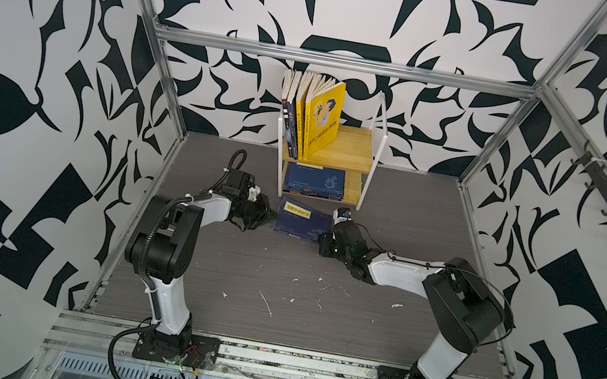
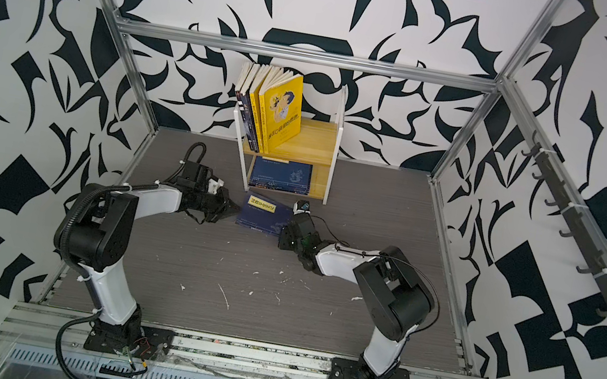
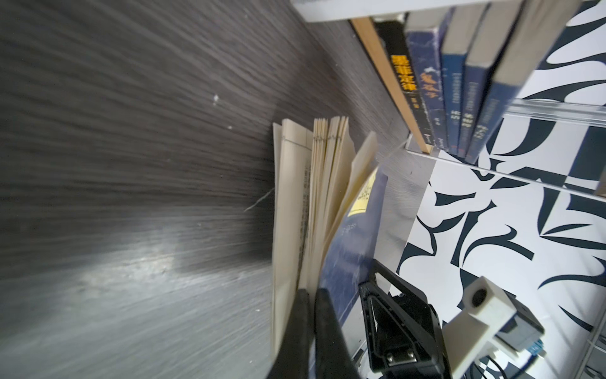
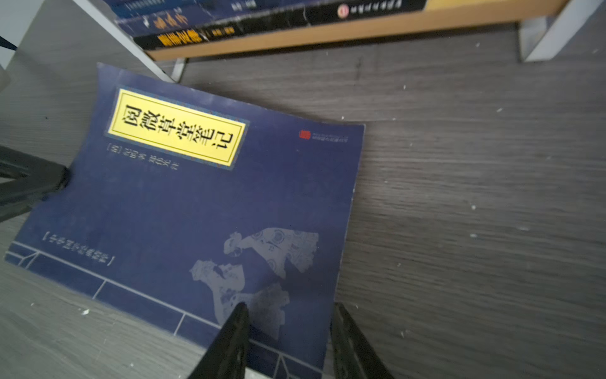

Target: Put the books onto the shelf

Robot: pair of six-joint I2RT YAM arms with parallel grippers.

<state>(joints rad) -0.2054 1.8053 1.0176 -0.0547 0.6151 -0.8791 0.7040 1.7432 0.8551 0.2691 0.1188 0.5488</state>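
Navy book (image 1: 302,222) with the yellow title label lies on the desk (image 1: 277,279) just in front of the shelf (image 1: 377,157), not on it, between the two claws. Findings, left to right.

Left arm (image 1: 177,227): elbow raised, forearm low and reaching right across the desk. The left claw (image 1: 270,215) is at the book's left edge, jaws pinched together. In the left wrist view its fingers (image 3: 300,328) appear to nip the fanned pages, with that edge raised off the desk. I judge this a hold on the book, though how many leaves it has cannot be told.

Book: its longer side seems to run from claw to claw, slightly skewed to the shelf front. The shelf stands directly behind it. The upper tier carries books standing at its left end, the lower tier flat navy ones.

Right claw (image 4: 288,311): at the book's right edge, jaws part-way apart. One finger is over the cover and the other just beyond the edge; it grips nothing. Right arm (image 1: 401,269): forearm low, reaching left.

Judgement: both claws are equally near, and the coming lift must carry the book back toward the shelf.
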